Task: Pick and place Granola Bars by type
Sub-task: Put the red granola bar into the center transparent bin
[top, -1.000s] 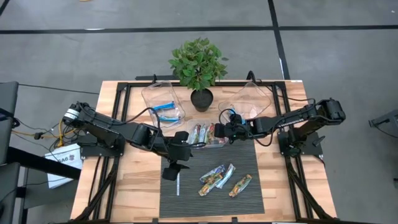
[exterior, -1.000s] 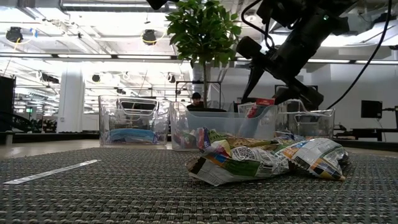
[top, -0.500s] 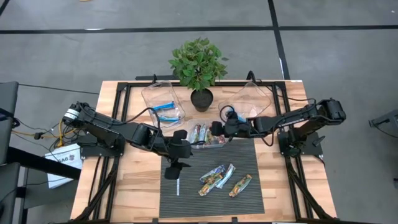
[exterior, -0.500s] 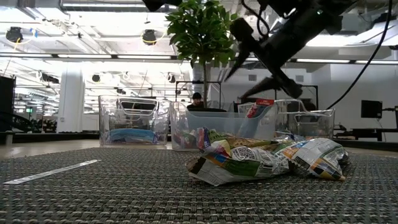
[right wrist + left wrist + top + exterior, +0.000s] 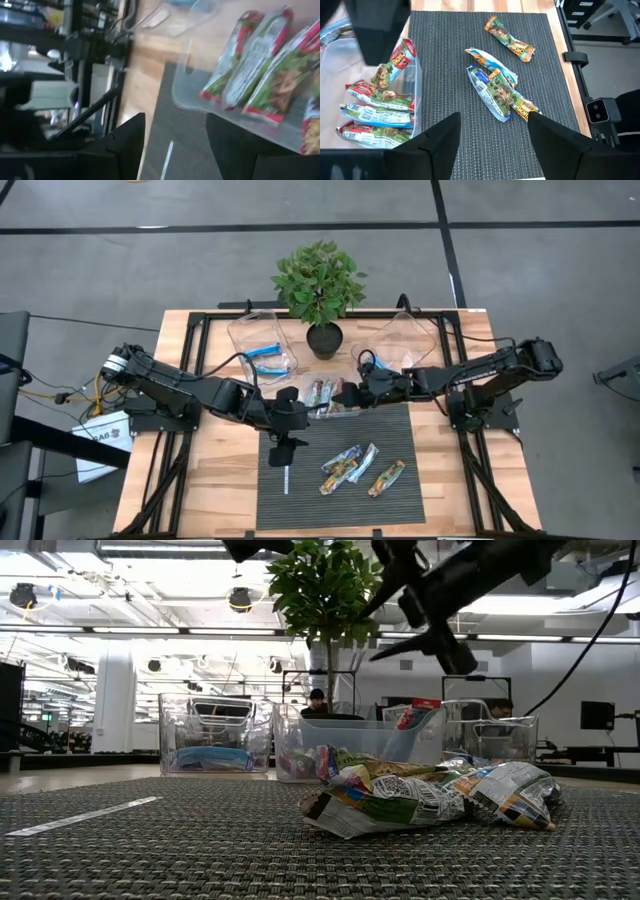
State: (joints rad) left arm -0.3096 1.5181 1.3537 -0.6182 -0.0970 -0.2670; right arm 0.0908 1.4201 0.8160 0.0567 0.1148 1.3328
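Note:
Several green-gold granola bars (image 5: 350,465) lie in a heap on the dark mat, with one more (image 5: 386,477) beside them. The middle clear tub (image 5: 352,412) holds red-and-green bars (image 5: 375,105); one red bar (image 5: 415,715) leans upright against its wall. Blue bars (image 5: 265,355) lie in the far-left tub. My right gripper (image 5: 345,392) hangs open above the middle tub, empty. My left gripper (image 5: 285,450) hovers open over the mat's left part, slanting down toward the heap (image 5: 497,92).
A potted plant (image 5: 318,280) stands at the far middle, between the blue-bar tub and a clear tub (image 5: 405,345) at the far right. A thin white stick (image 5: 286,478) lies on the mat's left part, below my left gripper.
My right gripper has risen from the middle tub, tipped its fingers upward and drifted a little toward the table's left; the red bar stays leaning in the tub. My left gripper has rolled a little about its own axis without shifting place.

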